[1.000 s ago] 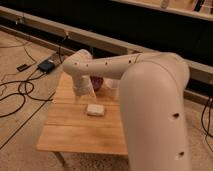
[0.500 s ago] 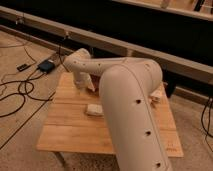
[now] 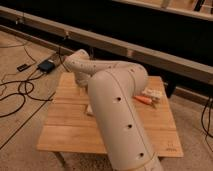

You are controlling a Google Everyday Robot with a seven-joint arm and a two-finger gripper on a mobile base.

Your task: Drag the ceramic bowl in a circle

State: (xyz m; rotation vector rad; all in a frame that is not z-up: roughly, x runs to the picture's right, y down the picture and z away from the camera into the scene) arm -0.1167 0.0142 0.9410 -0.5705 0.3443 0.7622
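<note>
We're looking down on a low wooden table in the middle of the frame, and the robot's pale arm covers part of the view. It rises from the lower right, bends near the centre, then runs left to a rounded joint above the table's far left corner. From that joint the arm turns downward, and there we lose it. The gripper is behind the thick near link, over the left-centre of the tabletop, out of our sight. Apart, together or clamped on something, we cannot tell.

The ceramic bowl is hidden from us too, covered by the arm in that same patch. Whether it touches the gripper or sits apart from it, we cannot say.

Peeking out at the arm's left edge, about mid-table, is the corner of a small white block. To the right of the arm, toward the table's far right corner, an orange item lies on the wood, with a pale packet just beside it on its upper-right side.

At the left of the frame, black cables loop across the floor. A small dark box sits on the floor just beyond the table's far left corner. A long pale ledge runs across the upper part of the frame, with dark wall above it
</note>
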